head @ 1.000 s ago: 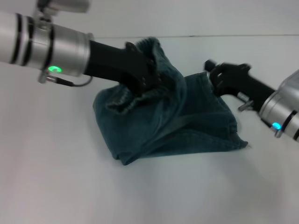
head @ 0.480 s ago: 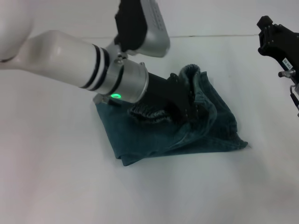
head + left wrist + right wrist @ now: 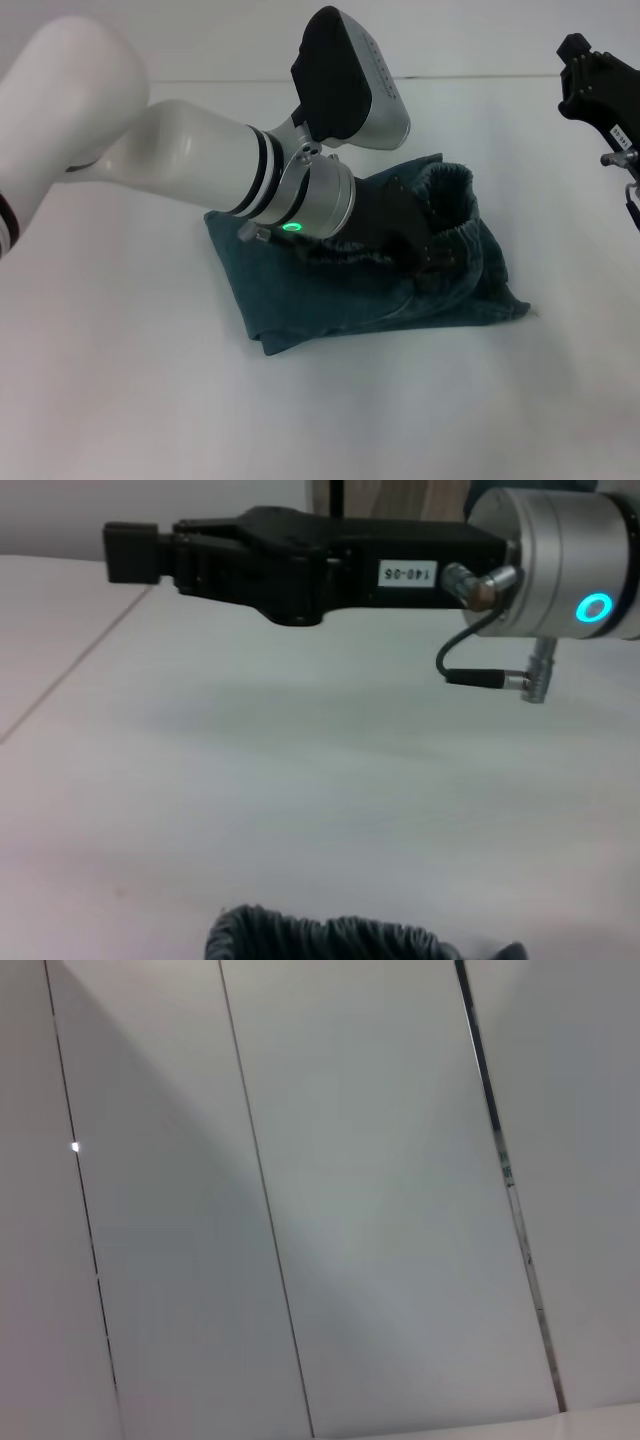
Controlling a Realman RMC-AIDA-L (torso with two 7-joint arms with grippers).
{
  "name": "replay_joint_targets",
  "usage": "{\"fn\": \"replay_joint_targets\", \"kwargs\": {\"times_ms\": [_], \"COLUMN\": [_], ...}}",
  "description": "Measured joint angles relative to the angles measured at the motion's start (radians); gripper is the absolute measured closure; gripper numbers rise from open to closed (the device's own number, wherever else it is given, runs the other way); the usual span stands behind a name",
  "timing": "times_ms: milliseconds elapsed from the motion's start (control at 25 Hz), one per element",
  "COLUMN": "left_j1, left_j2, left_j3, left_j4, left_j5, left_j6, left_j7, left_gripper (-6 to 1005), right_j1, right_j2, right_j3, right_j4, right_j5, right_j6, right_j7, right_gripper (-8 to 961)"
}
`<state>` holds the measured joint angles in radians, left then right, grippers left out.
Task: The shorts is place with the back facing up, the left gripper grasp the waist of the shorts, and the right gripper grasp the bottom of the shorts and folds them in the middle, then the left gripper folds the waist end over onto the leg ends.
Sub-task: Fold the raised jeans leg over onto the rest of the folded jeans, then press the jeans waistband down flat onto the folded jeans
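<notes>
You have the shorts [image 3: 340,295] lying folded in a thick bundle near the middle of the white worktop [image 3: 150,400], with the leg ends [image 3: 500,300] pointing toward the robot's right. Your left hand [image 3: 440,262] is low over the right part of the bundle, its fingers slightly apart at the waist of the shorts [image 3: 455,215], and that ruffled band is curled up around the black body of the hand. In the left wrist view the gathered waist edge shows at the frame's lower rim, with bare worktop beyond it. Your right hand [image 3: 572,62] is raised well clear of the shorts at the far right, holding nothing; its fingers are together. The right wrist view shows only pale panels.
</notes>
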<state>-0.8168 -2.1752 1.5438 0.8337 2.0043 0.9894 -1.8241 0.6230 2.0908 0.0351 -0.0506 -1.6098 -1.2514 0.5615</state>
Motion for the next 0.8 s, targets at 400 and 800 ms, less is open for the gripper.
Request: {"fn": "replay_joint_targets", "kwargs": {"times_ms": [400,800], "left_j1": [0.044,0.089], "left_j2": [0.000,0.000], "left_j3": [0.020,-0.005], "left_j4": [0.078,0.126], "left_j5": [-0.068,-0.149], "left_j6": [-0.007,-0.013], "left_j7": [0.049,0.133], "left_gripper": [535,80], "right_j1": [-0.001,-0.011], "right_j2": [0.001,0.000], "right_j3": [-0.003,0.024], "right_j4": [0.000,-0.003], "right_j5": [0.001,0.001], "right_j6": [0.023,0.026], "right_j7": [-0.002,-0.004], "right_gripper": [936,936]}}
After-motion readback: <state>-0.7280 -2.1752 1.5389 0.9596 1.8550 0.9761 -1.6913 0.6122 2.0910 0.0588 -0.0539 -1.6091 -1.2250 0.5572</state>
